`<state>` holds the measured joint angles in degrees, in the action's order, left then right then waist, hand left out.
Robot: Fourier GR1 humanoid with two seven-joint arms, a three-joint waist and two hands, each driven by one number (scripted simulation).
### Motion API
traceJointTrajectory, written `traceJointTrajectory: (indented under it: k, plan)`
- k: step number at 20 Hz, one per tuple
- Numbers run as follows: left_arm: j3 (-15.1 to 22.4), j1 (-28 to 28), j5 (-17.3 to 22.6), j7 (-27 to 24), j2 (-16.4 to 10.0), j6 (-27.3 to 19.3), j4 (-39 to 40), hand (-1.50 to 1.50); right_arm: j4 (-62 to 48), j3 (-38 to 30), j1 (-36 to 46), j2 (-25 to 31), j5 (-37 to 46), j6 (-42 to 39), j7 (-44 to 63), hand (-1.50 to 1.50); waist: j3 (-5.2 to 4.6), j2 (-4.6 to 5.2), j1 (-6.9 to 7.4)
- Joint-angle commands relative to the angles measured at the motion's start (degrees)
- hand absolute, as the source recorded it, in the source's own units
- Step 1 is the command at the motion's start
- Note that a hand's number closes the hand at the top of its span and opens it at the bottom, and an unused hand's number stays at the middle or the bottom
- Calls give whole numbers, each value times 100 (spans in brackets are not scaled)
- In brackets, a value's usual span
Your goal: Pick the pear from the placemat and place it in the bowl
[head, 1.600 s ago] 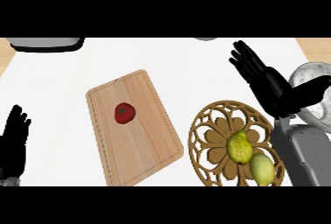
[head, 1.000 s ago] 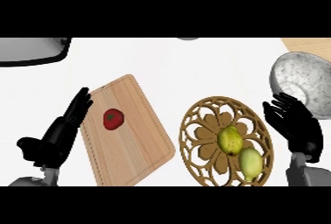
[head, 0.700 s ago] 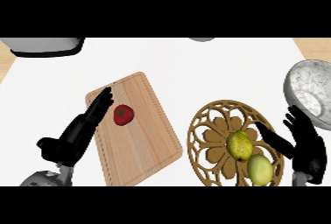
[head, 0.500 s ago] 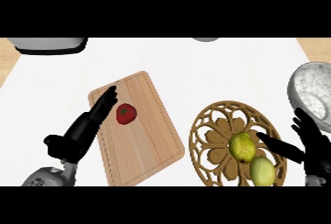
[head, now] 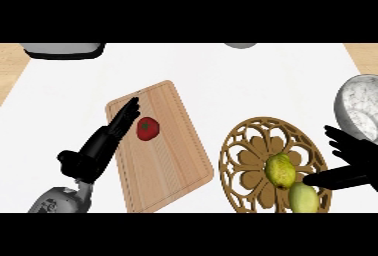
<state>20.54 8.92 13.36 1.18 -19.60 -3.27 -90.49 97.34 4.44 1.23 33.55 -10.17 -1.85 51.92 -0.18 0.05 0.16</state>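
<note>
— Pear (head: 303,198): where does it lie?

— On the openwork brown placemat (head: 247,150), near its middle, touching a paler, smoother fruit just on the near side of it. The two look alike, and I take the speckled, yellower one for the pear.

— And the right hand (head: 353,161)?

— Just right of that placemat, fingers spread and straight, holding nothing. Its thumb stretches left over the rim, with the tip just beside the pear.

— The left hand (head: 100,150)?

— Laid over the left edge of the wooden board (head: 173,165), fingers straight and empty, their tips just beside a small red fruit (head: 148,129) on the board.

— What differs from a second and a half ago?

— The left hand stood off the board then, at the view's left edge, and has since come in over it. The right hand was raised beyond the placemat, and now sits low beside it, in front of the grey metal bowl (head: 362,107). Both fruits on the placemat and the red one lie as they did.
</note>
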Motion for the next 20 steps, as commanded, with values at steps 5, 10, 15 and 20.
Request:
traceJointTrajectory:
  k: [5,10,15,20]
  plan:
    - [-205,173,-48,-123,74,218,339,0,-40,-157,1055,356,-1588,-913,1963,-150,11,4,31]
    - [-71,-56,-254,31,335,78,83,0,-144,139,1069,270,-1515,-742,1983,-150,15,-4,14]
    - [-68,85,-503,-60,657,-18,273,0,197,642,833,-13,-1048,-343,1829,-150,14,-7,-36]
    - [-281,-165,-497,123,399,294,-77,0,180,682,1072,-61,-461,-86,1854,-150,16,-10,5]
